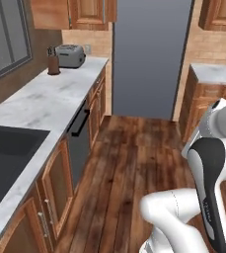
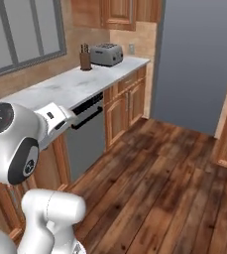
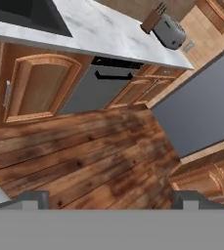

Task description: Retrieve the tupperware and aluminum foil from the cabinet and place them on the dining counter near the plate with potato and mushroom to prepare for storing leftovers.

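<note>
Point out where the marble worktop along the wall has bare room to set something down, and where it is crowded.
The marble worktop is bare along its whole middle stretch, bordered by the dark sink at the near end and the toaster at the far end. Only the far corner is crowded: the toaster and the knife block stand side by side against the wall.

Both base cams sit behind the arm, looking down the wood floor (image 1: 129, 163) past the marble worktop (image 1: 45, 104) with its toaster (image 2: 106, 53). Hand cam is rolled, low over that floor.
</note>
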